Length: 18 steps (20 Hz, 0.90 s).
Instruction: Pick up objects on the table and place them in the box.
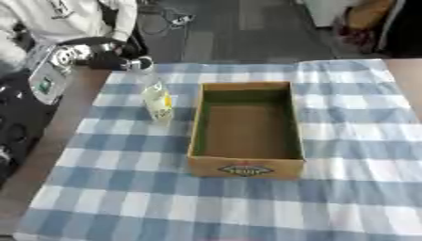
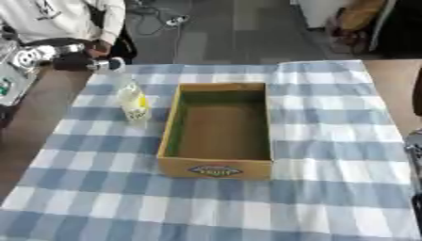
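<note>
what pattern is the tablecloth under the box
Blue and white checks on the tablecloth; the left eye view shows it best.

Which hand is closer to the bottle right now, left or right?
Left. The left hand hangs beyond the bottle, over the table's far left corner. The right hand isn't visible; only a dark bit of that arm shows at the right eye view's edge, past the box.

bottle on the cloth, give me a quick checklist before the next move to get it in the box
1. Bottle upright on the checked cloth: ok.
2. Bottle outside the box, to its left: ok.
3. Box open with nothing inside: ok.
4. Left hand close to the bottle, just behind its top: ok.
5. Left hand open or shut: cannot tell.
6. Right hand in view: not ok.
</note>
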Available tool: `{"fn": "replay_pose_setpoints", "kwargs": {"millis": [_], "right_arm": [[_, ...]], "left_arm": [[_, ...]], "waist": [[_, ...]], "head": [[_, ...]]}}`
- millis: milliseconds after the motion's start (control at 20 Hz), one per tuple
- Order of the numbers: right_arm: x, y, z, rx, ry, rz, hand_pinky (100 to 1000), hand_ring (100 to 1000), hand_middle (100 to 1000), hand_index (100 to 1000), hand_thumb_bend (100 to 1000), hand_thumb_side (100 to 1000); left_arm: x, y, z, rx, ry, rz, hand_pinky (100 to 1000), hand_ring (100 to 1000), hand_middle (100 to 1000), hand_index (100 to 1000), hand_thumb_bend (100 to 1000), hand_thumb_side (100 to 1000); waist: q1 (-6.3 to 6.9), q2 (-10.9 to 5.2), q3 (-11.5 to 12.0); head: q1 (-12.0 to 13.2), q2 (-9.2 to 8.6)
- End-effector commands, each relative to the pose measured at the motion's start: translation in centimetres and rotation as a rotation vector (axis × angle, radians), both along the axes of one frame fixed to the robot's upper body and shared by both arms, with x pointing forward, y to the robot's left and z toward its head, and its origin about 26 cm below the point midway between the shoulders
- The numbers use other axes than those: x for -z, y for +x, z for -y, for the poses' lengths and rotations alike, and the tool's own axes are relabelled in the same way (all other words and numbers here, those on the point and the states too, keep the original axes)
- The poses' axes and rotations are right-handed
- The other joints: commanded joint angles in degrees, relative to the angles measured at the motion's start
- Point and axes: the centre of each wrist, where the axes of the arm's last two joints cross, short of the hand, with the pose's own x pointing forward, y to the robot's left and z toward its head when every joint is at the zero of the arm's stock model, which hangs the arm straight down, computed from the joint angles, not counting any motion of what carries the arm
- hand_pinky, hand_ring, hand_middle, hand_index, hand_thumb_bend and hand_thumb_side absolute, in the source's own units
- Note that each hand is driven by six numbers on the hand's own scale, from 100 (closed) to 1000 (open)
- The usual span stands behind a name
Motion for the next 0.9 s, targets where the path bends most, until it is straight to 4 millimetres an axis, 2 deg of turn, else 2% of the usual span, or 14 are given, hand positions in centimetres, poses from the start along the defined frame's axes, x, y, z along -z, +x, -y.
{"fn": "replay_pose_setpoints", "kwargs": {"millis": [50, 250, 500, 900], "right_arm": [[-0.7, -0.3, 0.0, -0.007, -0.005, 0.024, 672, 797, 824, 827, 100, 1000], [-0.8, -0.2, -0.1, -0.01, 0.0, 0.026, 672, 797, 824, 827, 100, 1000], [-0.9, -0.2, -0.2, -0.015, 0.003, 0.026, 673, 797, 824, 827, 100, 1000], [-0.9, -0.2, -0.2, -0.018, 0.009, 0.027, 674, 798, 824, 828, 100, 1000]], "left_arm": [[-0.9, 0.4, -0.2, -0.043, -0.003, 0.033, 949, 873, 1000, 1000, 1000, 916], [0.1, 0.7, 0.1, -0.049, -0.011, 0.021, 950, 875, 1000, 1000, 1000, 913], [0.8, 1.0, 0.6, -0.044, -0.009, 0.003, 948, 875, 1000, 1000, 1000, 909], [1.3, 1.2, 0.9, -0.035, -0.016, -0.015, 949, 877, 1000, 1000, 1000, 901]], "waist": [[-0.31, -0.83, -0.1], [-0.31, -0.79, -0.3], [-0.23, -0.77, -0.5], [-0.16, -0.84, -0.7]], "head": [[0.5, -1.1], [0.8, -0.69], [2.3, 1.34], [1.7, 1.86]]}}
